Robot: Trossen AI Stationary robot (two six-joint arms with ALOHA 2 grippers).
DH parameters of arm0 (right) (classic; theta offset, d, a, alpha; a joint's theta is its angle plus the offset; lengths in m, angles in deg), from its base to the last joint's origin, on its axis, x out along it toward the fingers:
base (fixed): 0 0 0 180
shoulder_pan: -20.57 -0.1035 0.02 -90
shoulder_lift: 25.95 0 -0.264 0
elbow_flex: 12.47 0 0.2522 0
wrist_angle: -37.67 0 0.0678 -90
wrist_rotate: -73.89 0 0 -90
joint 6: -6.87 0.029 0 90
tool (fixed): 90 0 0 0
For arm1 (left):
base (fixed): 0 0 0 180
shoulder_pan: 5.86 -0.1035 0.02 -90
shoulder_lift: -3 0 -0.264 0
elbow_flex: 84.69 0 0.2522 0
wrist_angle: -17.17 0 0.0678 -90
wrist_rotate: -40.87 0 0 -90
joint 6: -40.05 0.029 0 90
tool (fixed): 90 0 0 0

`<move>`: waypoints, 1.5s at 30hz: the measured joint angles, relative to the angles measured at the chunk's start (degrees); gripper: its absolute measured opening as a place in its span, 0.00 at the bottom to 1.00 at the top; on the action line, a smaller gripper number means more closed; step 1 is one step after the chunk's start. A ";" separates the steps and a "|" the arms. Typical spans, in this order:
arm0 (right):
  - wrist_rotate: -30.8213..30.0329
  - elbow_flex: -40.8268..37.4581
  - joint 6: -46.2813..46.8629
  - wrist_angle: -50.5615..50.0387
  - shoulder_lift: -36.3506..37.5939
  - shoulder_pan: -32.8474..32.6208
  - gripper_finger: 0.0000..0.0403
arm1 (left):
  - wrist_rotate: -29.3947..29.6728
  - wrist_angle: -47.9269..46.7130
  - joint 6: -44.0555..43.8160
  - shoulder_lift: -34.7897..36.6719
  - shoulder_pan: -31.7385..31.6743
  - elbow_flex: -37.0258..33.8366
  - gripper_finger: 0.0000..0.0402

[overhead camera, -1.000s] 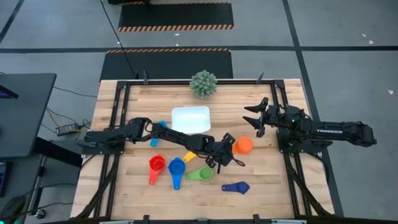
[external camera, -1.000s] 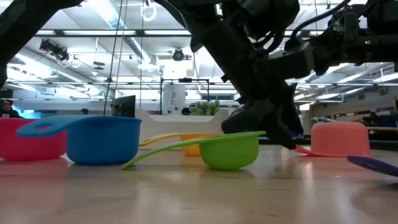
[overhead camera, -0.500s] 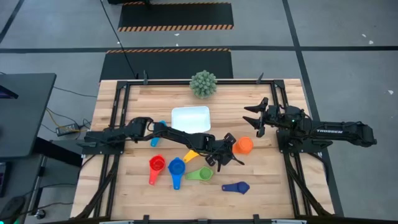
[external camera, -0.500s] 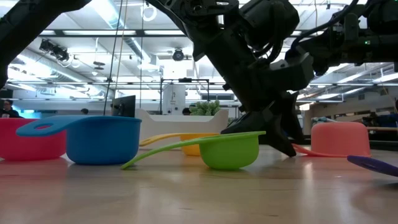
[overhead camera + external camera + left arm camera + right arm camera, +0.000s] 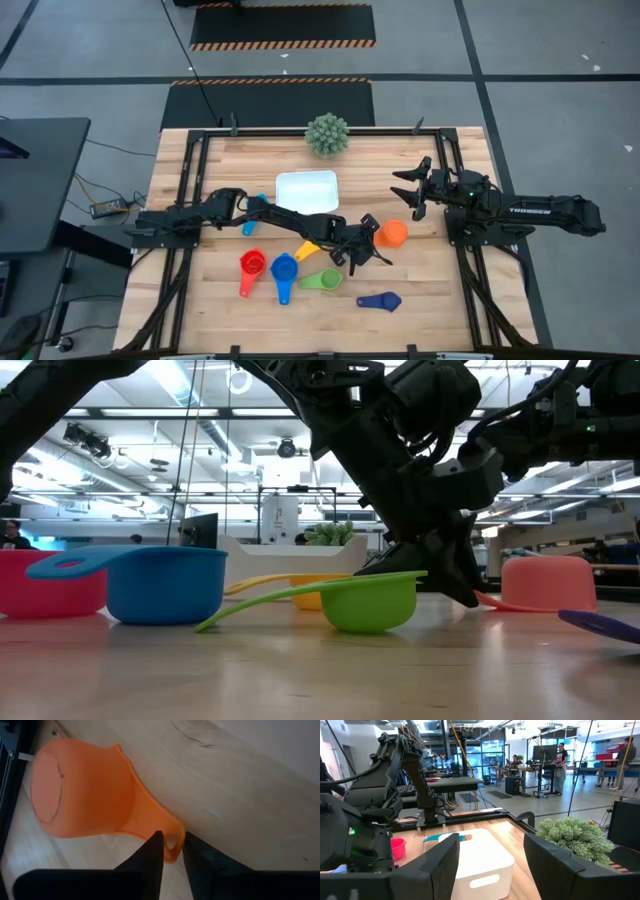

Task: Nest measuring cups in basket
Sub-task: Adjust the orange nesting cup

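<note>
Fingers point(image 5: 150, 857) of the left gripper point(image 5: 362, 252) nearly closed, pinching the handle tip of the orange cup point(image 5: 391, 233) between them; cup sits upside down on the table point(image 5: 420, 310), flat base up, long axis running from the bowl toward roughly 8 o'clock in the high view, handle end at the gripper. Left arm reaches across from the 9 o'clock side to table centre. Green cup point(image 5: 328, 280) lies just beside the gripper at its 8 o'clock, handle pointing toward 9 o'clock. Yellow cup point(image 5: 305, 250) is partly under the arm. Blue cup point(image 5: 284, 269) and red cup point(image 5: 251, 264) sit side by side further toward 9 o'clock, handles pointing near 6 o'clock. Dark blue cup point(image 5: 384, 300) sits toward 6 o'clock, light blue cup point(image 5: 257, 207) beside the basket point(image 5: 306, 191). Basket sits at 12 o'clock of centre, plant point(image 5: 327, 134) beyond it. Right gripper point(image 5: 412, 189) hangs spread wide at the 3 o'clock side, holding nothing.
</note>
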 joint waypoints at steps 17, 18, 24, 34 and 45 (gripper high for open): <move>2.27 -0.02 1.05 -0.70 0.00 0.00 0.57 | 1.19 0.40 -2.15 0.00 0.52 0.00 0.02; 2.81 -0.02 1.05 -0.65 0.00 -0.04 0.57 | 1.60 0.18 -2.15 0.08 0.64 0.00 0.02; 2.56 -0.02 1.09 -0.83 0.02 -0.04 0.57 | 1.15 -1.14 -5.51 1.64 0.92 0.00 0.02; -0.62 6.38 1.16 -16.02 -1.37 -1.64 0.57 | -6.73 -8.20 -16.38 8.66 -0.32 0.00 0.01; -10.12 10.52 -2.47 -19.00 -6.96 -8.84 0.57 | -7.38 -12.01 -22.10 11.72 -0.74 -2.57 0.01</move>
